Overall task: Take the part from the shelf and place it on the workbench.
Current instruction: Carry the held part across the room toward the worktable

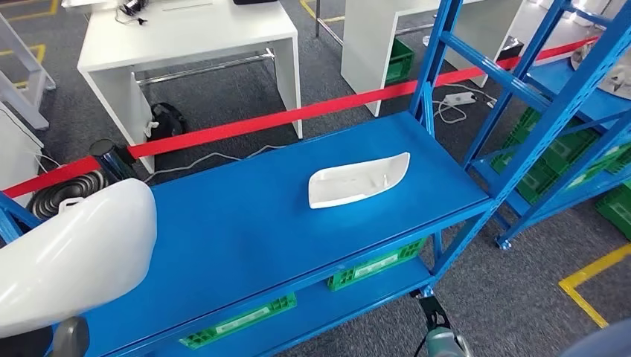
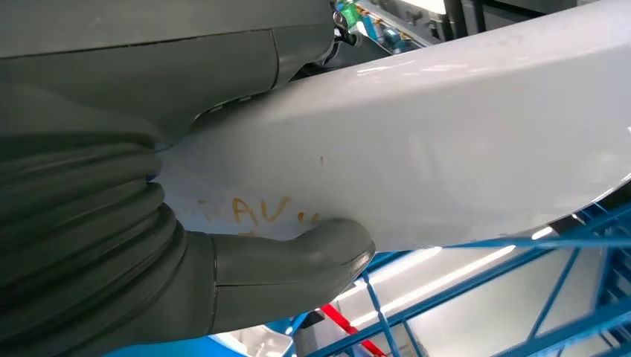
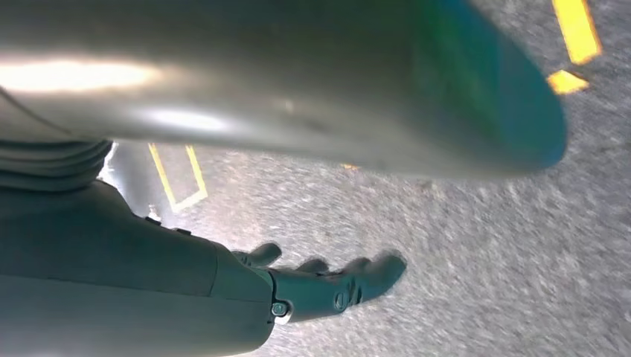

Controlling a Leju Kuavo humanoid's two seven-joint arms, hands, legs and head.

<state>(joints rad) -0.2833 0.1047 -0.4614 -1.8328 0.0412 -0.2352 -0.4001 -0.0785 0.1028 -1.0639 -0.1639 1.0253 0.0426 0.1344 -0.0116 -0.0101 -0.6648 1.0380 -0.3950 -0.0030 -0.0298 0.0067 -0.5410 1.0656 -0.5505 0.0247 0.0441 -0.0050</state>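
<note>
Left hand [image 2: 149,245] gripping a large white part [image 1: 71,249], thumb [image 2: 320,256] pressed against its glossy face beside faint orange lettering; part held at lower left of head view, over the near-left end of the blue shelf [image 1: 245,230]. Second white part [image 1: 357,180] lying flat on the same shelf top, toward its right end, well apart from the held one. Right hand [image 3: 327,286] hanging over grey carpet [image 3: 476,245] with yellow floor lines [image 3: 577,33], holding nothing, fingers [image 3: 372,275] extended and slightly apart; red barrier tape [image 1: 298,115] running behind the shelf, green crates [image 1: 376,264] on the tier below.
</note>
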